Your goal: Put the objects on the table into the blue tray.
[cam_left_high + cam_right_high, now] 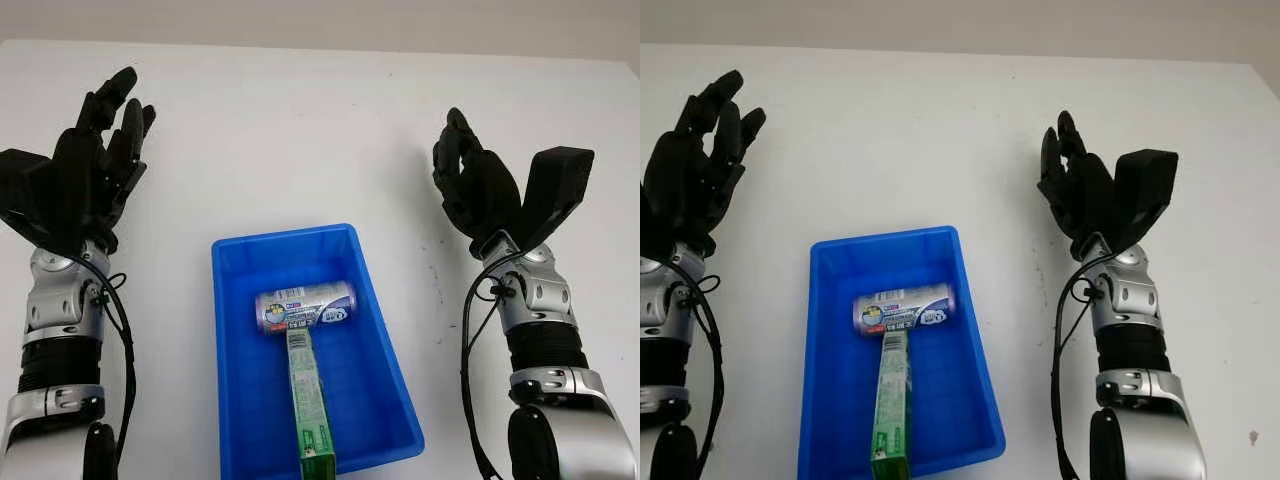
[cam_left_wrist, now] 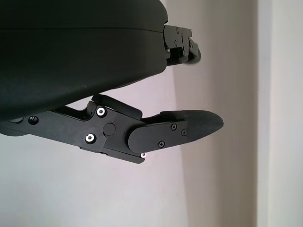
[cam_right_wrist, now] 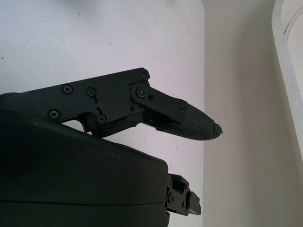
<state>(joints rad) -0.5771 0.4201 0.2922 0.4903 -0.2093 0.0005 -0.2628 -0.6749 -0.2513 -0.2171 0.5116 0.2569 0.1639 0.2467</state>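
The blue tray [image 1: 380,350] sits on the white table at front centre. Inside it a silver can [image 1: 305,306] lies on its side across the tray. A long green box [image 1: 309,400] lies lengthwise below the can, reaching to the tray's front rim. My left hand [image 1: 95,150] is raised to the left of the tray, open and holding nothing. My right hand [image 1: 475,185] is raised to the right of the tray, also open and empty. The wrist views show each hand's black fingers [image 2: 189,125] [image 3: 189,120] against the white table.
The white table [image 1: 300,130] stretches behind and beside the tray, with a pale wall past its far edge. A small dark speck [image 1: 1252,437] marks the table at the front right.
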